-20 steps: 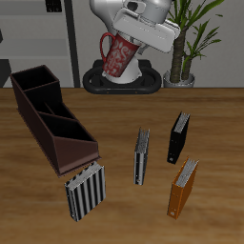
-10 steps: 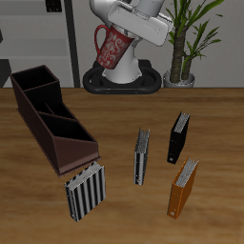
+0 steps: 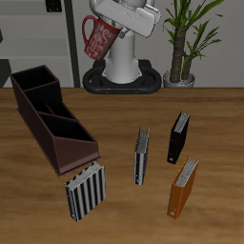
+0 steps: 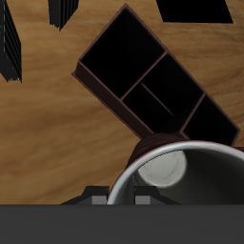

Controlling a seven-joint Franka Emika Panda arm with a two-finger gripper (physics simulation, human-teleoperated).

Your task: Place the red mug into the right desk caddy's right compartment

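Note:
My gripper [image 3: 111, 26] is shut on the red mug [image 3: 98, 39], which hangs tilted high above the back of the table. The mug has a pale speckled pattern and a looped handle. In the wrist view its pale rim and inside [image 4: 179, 172] fill the lower right of the frame, just above my gripper's dark edge. The right desk caddy [image 3: 55, 134] is a long dark maroon box below the mug and nearer the table's front edge. Its squarish end bay, the right compartment [image 3: 34, 84], lies at the caddy's far end. In the wrist view this bay [image 4: 212, 122] sits just past the mug's rim.
A striped grey-white book [image 3: 84, 191] stands by the caddy's near end. A grey book [image 3: 141, 155], a black book [image 3: 178, 137] and an orange book [image 3: 184, 187] stand towards the front. A potted plant [image 3: 183, 38] stands at the back beside my base [image 3: 120, 78].
My gripper has carried the mug up and sideways, towards the caddy's side of the table. The mug stays gripped. Nothing on the table has moved.

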